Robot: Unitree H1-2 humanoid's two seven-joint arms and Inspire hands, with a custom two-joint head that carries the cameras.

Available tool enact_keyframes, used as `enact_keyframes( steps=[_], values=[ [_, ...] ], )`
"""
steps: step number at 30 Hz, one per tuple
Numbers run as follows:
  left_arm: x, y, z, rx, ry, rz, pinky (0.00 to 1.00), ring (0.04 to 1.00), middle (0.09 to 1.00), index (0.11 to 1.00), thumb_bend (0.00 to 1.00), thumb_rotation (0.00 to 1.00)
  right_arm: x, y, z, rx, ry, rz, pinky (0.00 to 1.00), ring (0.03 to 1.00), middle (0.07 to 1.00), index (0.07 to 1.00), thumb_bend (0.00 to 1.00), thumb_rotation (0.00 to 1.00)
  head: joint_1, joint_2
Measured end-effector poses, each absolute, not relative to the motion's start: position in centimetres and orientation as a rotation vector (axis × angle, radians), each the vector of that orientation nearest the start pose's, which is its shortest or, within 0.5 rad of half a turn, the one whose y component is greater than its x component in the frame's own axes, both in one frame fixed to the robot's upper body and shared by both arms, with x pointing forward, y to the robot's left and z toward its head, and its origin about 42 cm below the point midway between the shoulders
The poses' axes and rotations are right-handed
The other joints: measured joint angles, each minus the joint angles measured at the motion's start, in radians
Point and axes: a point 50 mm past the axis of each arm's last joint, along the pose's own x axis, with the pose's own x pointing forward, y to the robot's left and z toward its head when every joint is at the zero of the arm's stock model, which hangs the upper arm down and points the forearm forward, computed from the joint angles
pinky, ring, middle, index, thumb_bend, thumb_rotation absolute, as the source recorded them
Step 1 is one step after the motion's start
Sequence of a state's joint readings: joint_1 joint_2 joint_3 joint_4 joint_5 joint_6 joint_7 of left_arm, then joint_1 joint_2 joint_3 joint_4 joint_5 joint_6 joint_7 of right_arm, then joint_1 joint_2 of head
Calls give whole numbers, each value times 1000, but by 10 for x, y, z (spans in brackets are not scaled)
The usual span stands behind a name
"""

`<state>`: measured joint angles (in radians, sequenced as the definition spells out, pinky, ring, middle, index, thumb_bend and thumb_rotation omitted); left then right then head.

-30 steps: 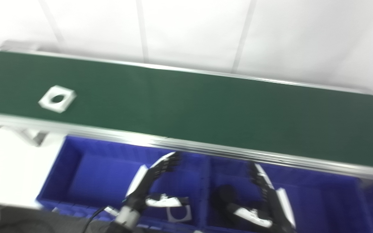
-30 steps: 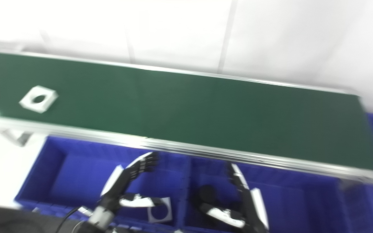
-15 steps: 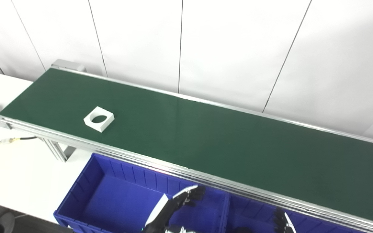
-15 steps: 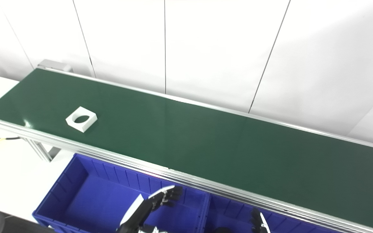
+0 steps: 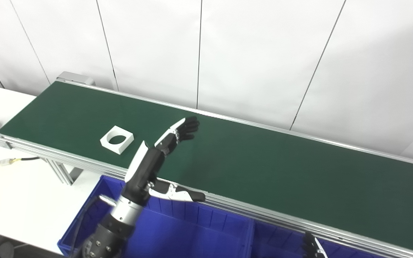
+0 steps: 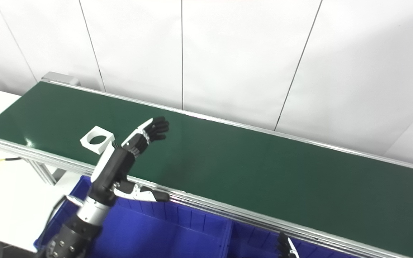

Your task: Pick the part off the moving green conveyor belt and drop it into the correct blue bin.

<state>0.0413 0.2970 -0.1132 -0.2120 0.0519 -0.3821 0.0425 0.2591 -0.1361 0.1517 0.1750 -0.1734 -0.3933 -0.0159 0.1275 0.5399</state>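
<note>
A white square part with a round hole [image 5: 117, 139] lies on the green conveyor belt [image 5: 264, 168] near its left end; it also shows in the right eye view [image 6: 97, 139]. My left hand [image 5: 158, 157] is raised over the belt's front edge, open and empty, fingers stretched toward the belt's middle, thumb pointing right. It is just right of the part and apart from it. Only the fingertips of my right hand [image 5: 312, 247] show at the bottom edge, over the blue bins [image 5: 177, 229].
The belt's metal rail [image 5: 66, 157] runs along the front, with the blue bins below it and a divider [image 5: 251, 236] between them. A white table [image 5: 9, 193] with a cable lies at left. White wall panels stand behind the belt.
My left hand has risen out of the left bin to above the belt beside the part. The part has moved a little to the right. The camera tilted up earlier.
</note>
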Motion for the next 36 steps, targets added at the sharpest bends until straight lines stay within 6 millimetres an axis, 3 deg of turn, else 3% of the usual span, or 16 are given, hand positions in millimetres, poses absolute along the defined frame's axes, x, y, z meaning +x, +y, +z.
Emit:
enact_keyframes(
  steps=[6, 16, 21, 29, 36],
  values=[
    [287, 293, 192, 429, -525, -131, 808, 862, 889, 901, 832, 204, 176, -227, 17, -256, 30, 167, 866, 889, 905, 918, 884, 318, -55, 20],
    [340, 323, 195, 703, -404, -134, 794, 862, 894, 897, 857, 173, 178, -221, 22, -239, 8, 164, 852, 870, 890, 908, 902, 320, -95, 58],
    [367, 340, 181, 852, -281, -174, 790, 861, 903, 904, 874, 127, 179, -221, 26, -231, -6, 167, 882, 883, 900, 913, 891, 329, -83, 78],
    [396, 342, 173, 955, -165, -206, 816, 889, 927, 930, 885, 7, 178, -221, 25, -231, -1, 179, 873, 879, 899, 909, 902, 367, -45, 101],
    [408, 339, 161, 1102, -37, -282, 877, 944, 943, 937, 906, 0, 177, -228, 25, -230, 3, 190, 885, 886, 902, 915, 904, 391, -22, 107]
  ],
)
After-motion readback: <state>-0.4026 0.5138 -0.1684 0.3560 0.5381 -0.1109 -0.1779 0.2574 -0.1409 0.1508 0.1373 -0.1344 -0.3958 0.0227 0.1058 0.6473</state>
